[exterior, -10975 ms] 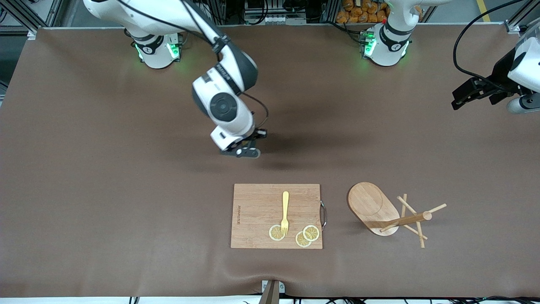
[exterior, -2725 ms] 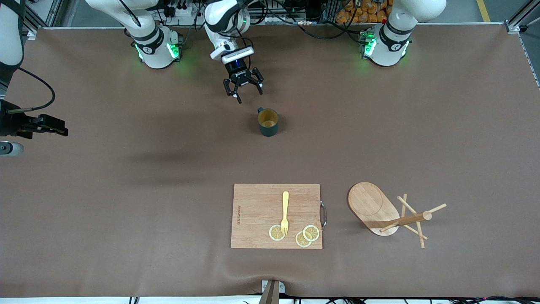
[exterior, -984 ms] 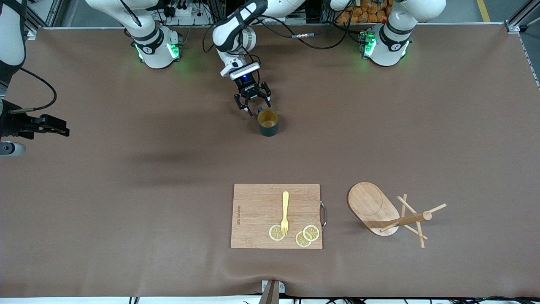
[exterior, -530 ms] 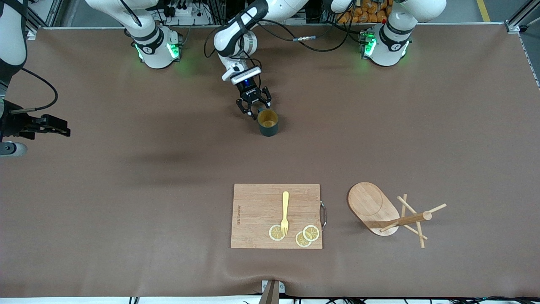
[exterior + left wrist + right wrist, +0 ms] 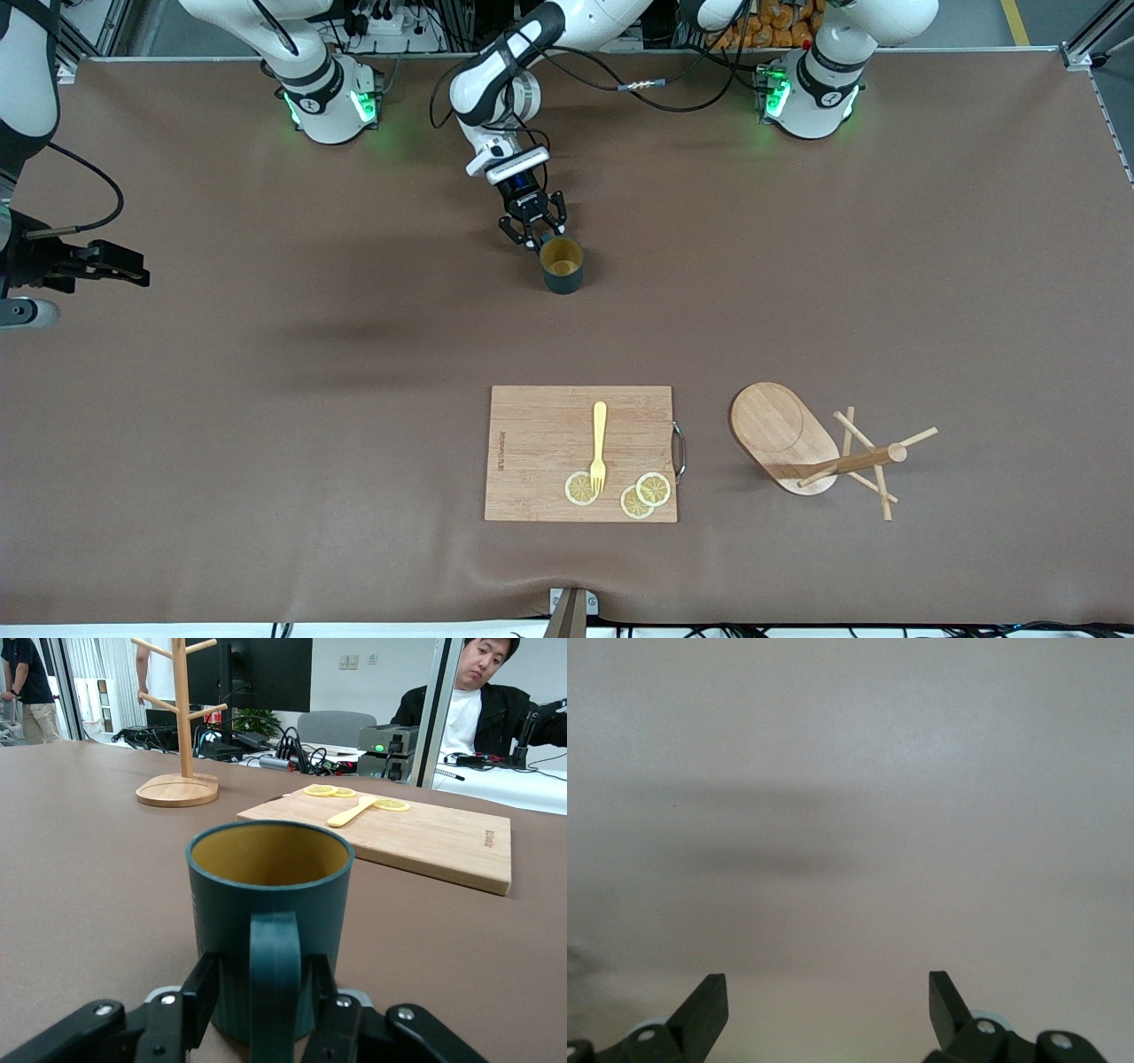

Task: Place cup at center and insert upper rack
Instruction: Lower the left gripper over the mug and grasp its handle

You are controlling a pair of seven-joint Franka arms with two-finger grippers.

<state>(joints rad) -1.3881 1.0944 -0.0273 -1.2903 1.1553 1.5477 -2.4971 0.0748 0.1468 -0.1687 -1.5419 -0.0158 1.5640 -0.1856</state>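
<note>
Left wrist view: left claw (image 5: pixel 276 1014) fingers flank the cup (image 5: pixel 269 904) handle.

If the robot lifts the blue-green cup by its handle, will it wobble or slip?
The cup looks rigid and empty, so probably light. The left gripper sits astride the thin handle, off centre, so the cup might swing or tilt. Its smooth outside may slip more.

The cup (image 5: pixel 563 265), a dark teal mug with a tan inside and 1 loop handle, stands upright on the counter (image 5: pixel 266 425). The upper rack (image 5: pixel 819 447), a light wooden mug tree with oval base, central post and thin pegs, stands upright nearer the front camera, toward the left arm's end.
</note>
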